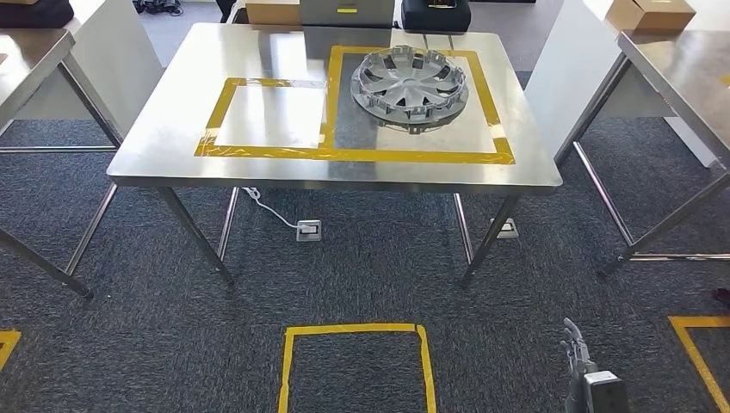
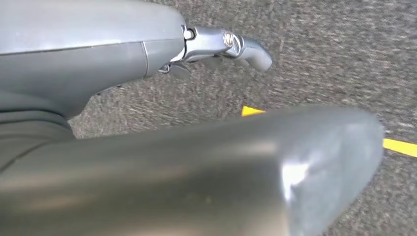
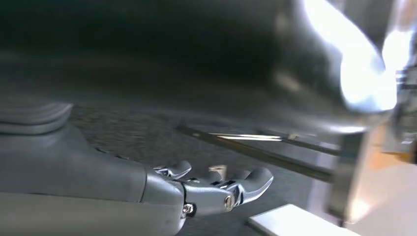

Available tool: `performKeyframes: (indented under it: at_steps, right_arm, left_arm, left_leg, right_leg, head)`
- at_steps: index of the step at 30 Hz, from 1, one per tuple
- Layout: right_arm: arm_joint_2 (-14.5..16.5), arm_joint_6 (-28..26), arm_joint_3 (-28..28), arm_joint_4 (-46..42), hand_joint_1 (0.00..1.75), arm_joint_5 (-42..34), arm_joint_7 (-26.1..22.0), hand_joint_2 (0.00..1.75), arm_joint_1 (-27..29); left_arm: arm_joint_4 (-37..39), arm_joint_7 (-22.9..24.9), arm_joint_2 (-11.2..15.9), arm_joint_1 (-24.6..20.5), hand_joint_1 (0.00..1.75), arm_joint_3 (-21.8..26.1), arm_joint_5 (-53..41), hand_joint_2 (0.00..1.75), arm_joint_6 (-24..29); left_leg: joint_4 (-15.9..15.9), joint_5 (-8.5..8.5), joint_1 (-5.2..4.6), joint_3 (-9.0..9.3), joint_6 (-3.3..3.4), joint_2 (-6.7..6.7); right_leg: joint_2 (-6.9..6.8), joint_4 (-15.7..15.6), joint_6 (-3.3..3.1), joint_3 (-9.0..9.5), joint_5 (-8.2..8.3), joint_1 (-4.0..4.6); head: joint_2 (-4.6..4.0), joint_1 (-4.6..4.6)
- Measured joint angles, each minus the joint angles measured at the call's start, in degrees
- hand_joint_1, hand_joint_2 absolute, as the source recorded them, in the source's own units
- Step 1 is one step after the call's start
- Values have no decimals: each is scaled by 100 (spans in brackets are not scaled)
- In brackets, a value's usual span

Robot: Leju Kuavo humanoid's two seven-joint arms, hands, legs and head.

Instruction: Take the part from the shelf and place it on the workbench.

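Two hands hang low over dark carpet (image 1: 361,258), neither holding anything. Nearest, the right hand (image 1: 578,353) rises at the lower edge of the head view, fingers loosely extended and apart; the right wrist view shows the same hand (image 3: 216,189) with fingers slightly curled over the carpet, metal table legs (image 3: 275,157) blurred beyond it. The left hand (image 2: 221,46), seen from its wrist, points at the carpet with its fingers gently curved, a strip of yellow tape (image 2: 398,146) lying on the floor past it.

A square of yellow floor tape (image 1: 355,361) marks the carpet just ahead of the robot, with a second taped corner (image 1: 699,344) to the right. Farther on, a white socket box (image 1: 308,230) and its cable (image 1: 267,206) lie under the steel tabletop (image 1: 172,146).

On that tabletop, yellow tape (image 1: 344,155) outlines two adjoining rectangles. The part (image 1: 410,86), a silver wheel cover, lies flat inside the right-hand rectangle, toward its far side; the left rectangle (image 1: 271,112) shows bare steel.

Beyond the tabletop's far edge stand a cardboard box (image 1: 271,12) and a black case (image 1: 436,14). Other steel tables (image 1: 680,73) flank the scene, another cardboard box (image 1: 650,14) sitting at the far right.
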Motion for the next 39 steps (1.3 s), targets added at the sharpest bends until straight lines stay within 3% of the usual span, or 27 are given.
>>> performKeyframes:
  at_steps: [1, 3, 5, 7, 8, 10, 12, 13, 14, 15, 16, 17, 19, 20, 22, 23, 25, 27, 28, 29, 30, 32, 34, 36, 37, 38, 39]
  right_arm:
    - [-10, -56, -124, 316, 0, 136, -4, 0, -92]
    - [-67, -214, -377, 1017, 0, 447, -32, 0, -306]
    - [-165, -423, -614, 1766, 0, 718, -1, 0, -502]
    - [-261, -586, -823, 2488, 0, 872, 97, 0, -627]
    - [-306, -626, -909, 2811, 0, 918, 160, 0, -673]
    - [-346, -639, -1039, 3359, 0, 980, 348, 0, -736]
    - [-364, -587, -1136, 3797, 0, 1034, 570, 0, -752]
    - [-367, -539, -1179, 3976, 0, 1063, 686, 0, -754]
    - [-368, -485, -1219, 4139, 0, 1094, 811, 0, -757]
    - [-368, -428, -1253, 4277, 0, 1127, 948, 0, -760]
    - [-367, -366, -1281, 4402, 0, 1168, 1105, 0, -765]
    - [-367, -309, -1300, 4502, 0, 1209, 1256, 0, -767]
    - [-360, -203, -1314, 4655, 0, 1286, 1534, 0, -774]
    - [-355, -153, -1319, 4718, 0, 1318, 1664, 0, -780]
    - [-343, -52, -1331, 4833, 0, 1387, 1930, 0, -790]
    - [-334, -8, -1336, 4883, 0, 1419, 2044, 0, -790]
    - [-311, 49, -1340, 4960, 0, 1464, 2186, 0, -796]
    - [-289, 65, -1340, 5005, 0, 1485, 2246, 0, -813]
    - [-281, 84, -1340, 5022, 0, 1493, 2297, 0, -823]
    - [-273, 126, -1340, 5039, 0, 1500, 2383, 0, -832]
    - [-263, 195, -1343, 5055, 0, 1495, 2510, 0, -841]
    - [-240, 382, -1371, 5070, 0, 1446, 2870, 0, -867]
    - [-210, 517, -1420, 5076, 0, 1388, 3176, 0, -900]
    - [-181, 568, -1459, 5085, 0, 1355, 3321, 0, -918]
    - [-169, 581, -1477, 5090, 0, 1338, 3383, 44, -924]
    - [-157, 613, -1502, 5095, 0, 1318, 3475, 87, -931]
    - [-145, 650, -1531, 5098, 0, 1301, 3601, 131, -939]
  left_arm:
    - [1, 7, -7, -5, 0, 0, -4, 0, 3]
    - [5, 16, -34, -17, 0, 0, -33, 0, 7]
    - [8, 26, -52, -32, 0, 0, -81, 0, 7]
    - [9, 34, -48, -39, 0, 0, -106, 0, 6]
    - [12, 37, -50, -39, 0, 0, -109, 0, 5]
    - [13, 37, -37, -43, 0, 0, -122, 0, 4]
    - [12, 35, -17, -54, 0, 0, -150, 0, 0]
    - [11, 35, -6, -56, 0, 0, -168, 0, -3]
    - [10, 35, 1, -57, 0, 0, -185, 0, -6]
    - [10, 35, 7, -58, 0, 0, -197, 0, -8]
    - [10, 36, 9, -62, 0, 0, -205, 0, -9]
    - [10, 36, 10, -72, 0, 0, -211, 0, -11]
    - [11, 39, 11, -90, 0, 0, -223, 0, -16]
    - [11, 45, 13, -95, 0, 0, -233, 0, -19]
    - [12, 57, 11, -96, 0, 0, -265, 0, -22]
    - [12, 62, 8, -101, 0, 0, -278, 0, -22]
    - [12, 69, 2, -110, 0, 0, -293, 0, -22]
    - [12, 73, 2, -110, 0, 0, -295, 0, -22]
    - [12, 75, 2, -110, 0, 0, -296, 0, -22]
    - [12, 80, 2, -110, 0, 0, -298, 0, -20]
    - [12, 97, 2, -110, 0, 0, -299, 0, -16]
    - [12, 155, -5, -113, 0, 0, -285, 0, -7]
    - [14, 216, -24, -122, 0, 0, -263, 0, -2]
    - [16, 244, -33, -135, 0, 0, -247, 87, 7]
    - [16, 262, -31, -142, 0, 0, -238, 131, 14]
    - [17, 288, -29, -151, 0, 0, -230, 175, 21]
    - [18, 321, -27, -159, 0, 0, -227, 175, 30]
  left_leg:
    - [4, 52, -12, -60, 1, 2]
    - [2, 150, -25, -138, -27, 14]
    - [-17, 242, 10, -163, -87, 28]
    - [-46, 298, 31, -178, -154, 25]
    - [9, 212, 27, -214, -185, 15]
    - [429, -249, 36, -351, -249, -5]
    - [1134, -744, 65, -509, -316, -9]
    - [1393, -815, 79, -522, -347, -8]
    - [1489, -759, 92, -458, -376, -7]
    - [1379, -610, 107, -292, -404, -7]
    - [1079, -453, 126, -35, -433, -7]
    - [687, -407, 131, 251, -457, -11]
    - [79, -483, 122, 629, -416, -26]
    - [-33, -548, 101, 670, -366, -33]
    - [-41, -506, 91, 594, -235, -24]
    - [-36, -463, 92, 548, -166, -15]
    - [-41, -351, 102, 431, -68, 3]
    - [-36, -241, 89, 288, -39, 8]
    - [-32, -188, 80, 212, -35, 12]
    - [-28, -138, 71, 137, -34, 14]
    - [-24, -90, 62, 69, -37, 15]
    - [-18, -1, 45, -23, -53, 15]
    - [-16, 81, 39, -62, -100, 20]
    - [-32, 157, 56, -77, -175, 29]
    - [-56, 173, 60, -76, -193, 33]
    - [-84, 133, 58, -79, -168, 35]
    - [-112, 79, 49, -82, -138, 35]
  right_leg:
    - [3, -376, -69, 299, 139, 33]
    - [-8, -1224, -206, 873, 207, 110]
    - [-19, -1611, -269, 1081, 175, 172]
    - [-28, -1686, -309, 1043, 295, 174]
    - [-33, -1726, -340, 1007, 369, 156]
    - [-41, -1778, -366, 894, 517, 111]
    - [-43, -1758, -363, 733, 624, 96]
    - [-46, -1734, -352, 643, 675, 85]
    - [-49, -1700, -334, 548, 721, 70]
    - [-50, -1654, -309, 450, 761, 49]
    - [-50, -1598, -281, 359, 793, 29]
    - [-50, -1541, -249, 276, 818, 16]
    - [-47, -1442, -181, 166, 871, 12]
    - [-45, -1420, -143, 140, 907, 14]
    - [-38, -1403, -65, 114, 963, 2]
    - [-32, -1346, -25, 80, 887, -7]
    - [-21, -921, 39, -65, 445, -23]
    - [-18, -183, 75, -253, -80, -26]
    - [-18, 105, 78, -290, -185, -26]
    - [-17, 221, 68, -243, -150, -24]
    - [-16, 133, 44, -93, -10, -18]
    - [-15, -568, -63, 460, 256, 18]
    - [-20, -1341, -167, 960, 223, 64]
    - [-24, -1622, -216, 1094, 147, 100]
    - [-20, -1643, -217, 1081, 176, 103]
    - [-17, -1675, -202, 1068, 209, 99]
    - [-14, -1706, -201, 1053, 249, 94]
  head:
    - [0, 1]
    - [0, -3]
    - [0, -1]
    - [0, 15]
    - [0, 16]
    - [0, -5]
    - [0, -25]
    - [0, -26]
    - [0, -28]
    - [0, -29]
    - [0, -34]
    - [0, -46]
    - [0, -65]
    - [0, -68]
    - [0, -62]
    - [0, -51]
    - [0, -19]
    - [0, 7]
    - [0, 9]
    - [0, 11]
    - [0, 15]
    - [0, 26]
    - [0, 32]
    - [0, 39]
    - [0, 45]
    - [0, 45]
    - [0, 38]
